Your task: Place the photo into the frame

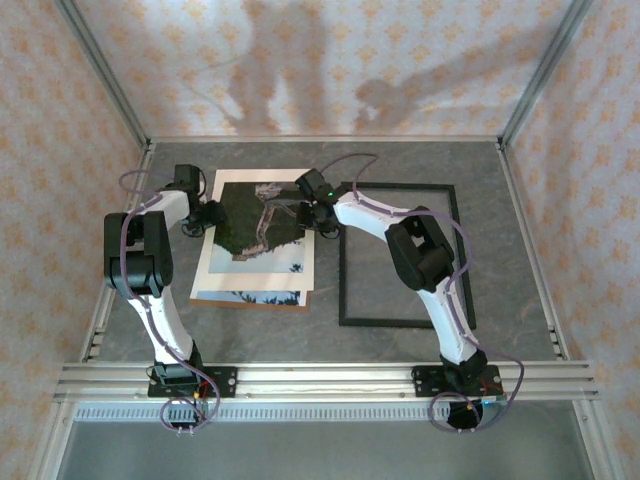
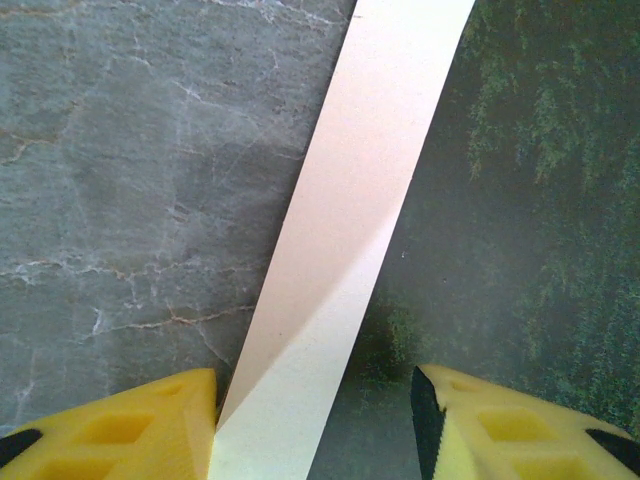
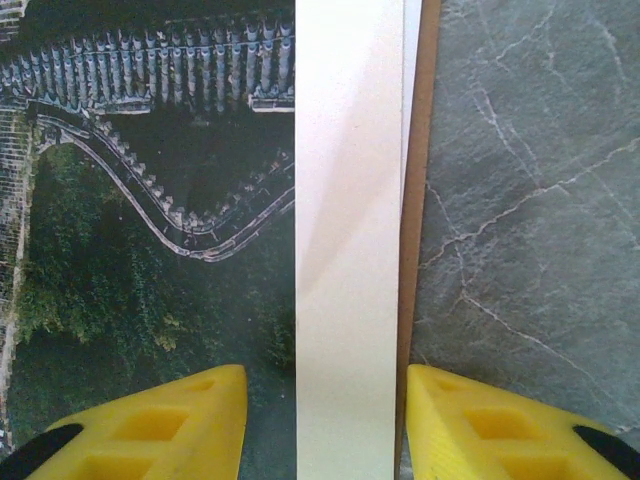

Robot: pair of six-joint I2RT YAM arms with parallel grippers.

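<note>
Two risks stand out, I think. First, the photo (image 1: 255,220) lies on a brown board (image 3: 412,200), left of the empty frame (image 1: 400,322), and the edge of a second white sheet (image 3: 411,60) shows under it. If the fingers close low, they may catch that sheet or the board as well. Second, thin paper can crease or slip if one side pulls harder. The left fingers (image 2: 110,430) are apart, astride the photo's white left border, one over the bench (image 2: 100,200). The right fingers (image 3: 150,420) are apart too, astride the right border. Neither pair clamps anything.

matt paper photo (image 3: 150,250), marbled stone-look table (image 2: 100,200)
</note>
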